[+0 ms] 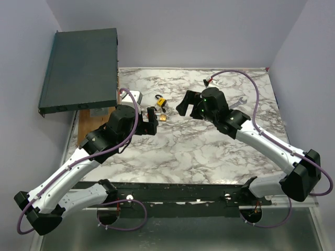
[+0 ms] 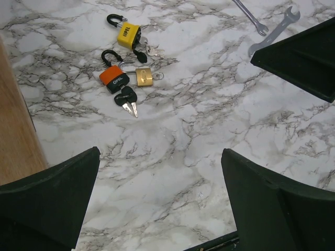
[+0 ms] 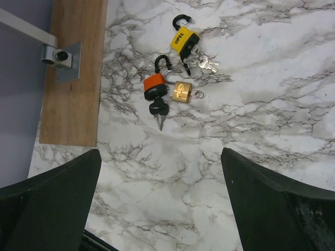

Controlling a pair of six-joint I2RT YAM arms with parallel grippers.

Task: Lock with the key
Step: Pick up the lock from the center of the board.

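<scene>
Three padlocks lie together on the marble table. A yellow padlock (image 2: 128,35) with a key in its base and a small key ring; an orange padlock (image 2: 113,79) with an open black shackle; a brass padlock (image 2: 144,76) beside it. Two black-headed keys (image 2: 127,100) lie just below the orange one. The same group shows in the right wrist view: yellow padlock (image 3: 185,42), orange padlock (image 3: 154,86), brass padlock (image 3: 181,91), black-headed keys (image 3: 159,111). My left gripper (image 2: 159,209) is open and empty, short of the keys. My right gripper (image 3: 159,204) is open and empty above the table, near the locks.
Two wrenches (image 2: 272,32) lie at the far right of the table. A wooden board (image 3: 73,68) with a metal bracket (image 3: 62,56) runs along the left edge. A dark flat case (image 1: 81,70) leans at the back left.
</scene>
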